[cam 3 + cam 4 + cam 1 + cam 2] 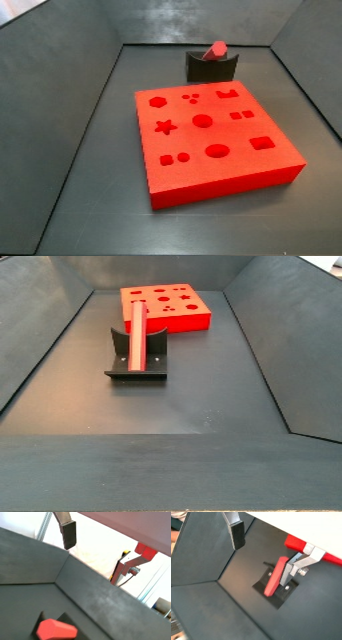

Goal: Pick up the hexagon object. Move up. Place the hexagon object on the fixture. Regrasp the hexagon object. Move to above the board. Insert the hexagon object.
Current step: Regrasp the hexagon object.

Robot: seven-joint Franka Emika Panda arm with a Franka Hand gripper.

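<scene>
The hexagon object [136, 336], a slim red bar, lies slanted in the notch of the dark fixture [138, 368]; in a side view only its end [217, 49] shows above the fixture [211, 68]. The red board [214, 140] with darker shaped holes lies flat on the bin floor beside the fixture and also shows in a side view [167, 306]. My gripper [266, 549] is open and empty above the fixture. The bar [274, 577] lies below, close to one silver finger [296, 566]. The gripper [100, 551] is out of both side views.
Dark grey bin walls [261, 346] slope up on all sides around the floor. In a wrist view the bar's red end [57, 629] shows low down, with a bin wall edge [87, 587] and bright space beyond.
</scene>
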